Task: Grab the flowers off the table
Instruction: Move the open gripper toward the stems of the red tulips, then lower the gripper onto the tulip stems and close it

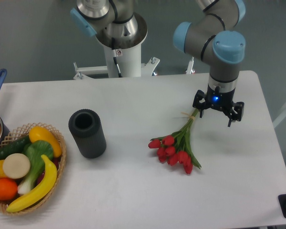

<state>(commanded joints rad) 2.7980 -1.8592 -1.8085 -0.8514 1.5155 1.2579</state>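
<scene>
Tulip bunch [174, 148] lies flat on the white table [133, 191], right of centre, red buds toward the camera and stem ends under the gripper [218, 110], which hangs just above them with fingers spread and nothing held. Judged light, limp and easily crushed at the buds, so best taken across the stems near the pale tie. No labels or writing legible anywhere.

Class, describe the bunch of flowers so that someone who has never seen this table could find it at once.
On the large white table, look right of centre, below the black two-finger gripper. There lies the bunch of red tulip buds with green stems. Unlike the dark grey cylinder to its left, it is red and lies flat.
</scene>
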